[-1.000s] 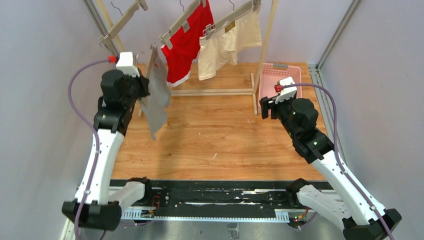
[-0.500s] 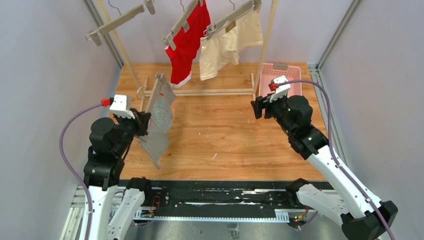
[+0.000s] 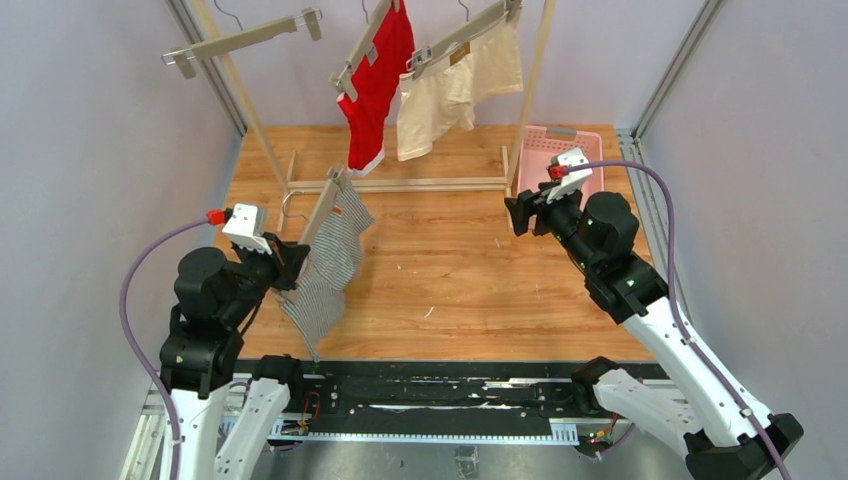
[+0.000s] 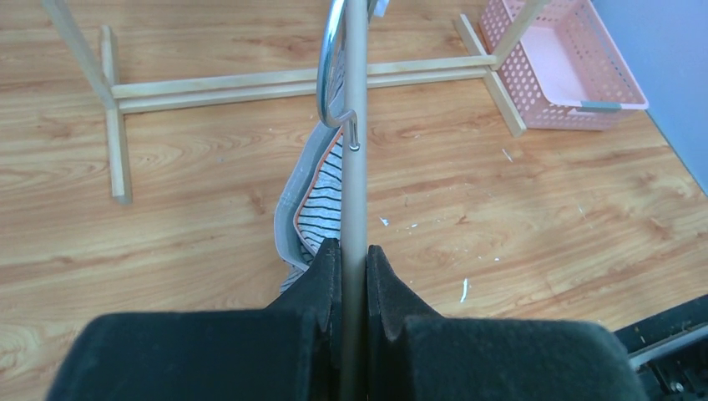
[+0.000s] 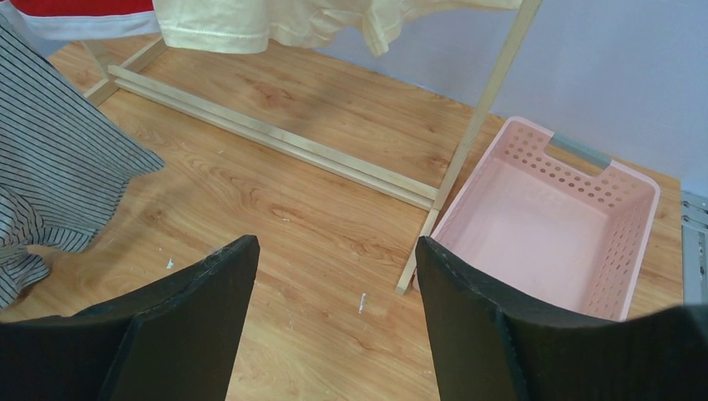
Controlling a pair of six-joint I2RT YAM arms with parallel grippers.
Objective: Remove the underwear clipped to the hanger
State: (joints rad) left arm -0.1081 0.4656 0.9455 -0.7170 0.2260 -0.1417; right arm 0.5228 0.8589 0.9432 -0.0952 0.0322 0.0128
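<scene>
Top: my left hand (image 3: 288, 262) clamps the hanger (image 3: 322, 210); grey striped underwear (image 3: 325, 280) hangs from it over the desk (image 3: 450, 270).
Left wrist: fingers (image 4: 326, 267) pinch the bar.
Right wrist: my right hand (image 5: 334, 251) gapes wide near the pink basket (image 5: 624, 259).

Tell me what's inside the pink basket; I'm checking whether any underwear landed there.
Nothing visible: the basket shows a bare pink floor. Its near edge is hidden behind a finger of the right claw.

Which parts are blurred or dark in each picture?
Top external: evenly lit, sharp, soft shadows on the wooden table. Left wrist: near black jaws dark and soft; grey striped underwear sharp. Right wrist: jaws dark; pink perforated plastic basket sharp.
</scene>
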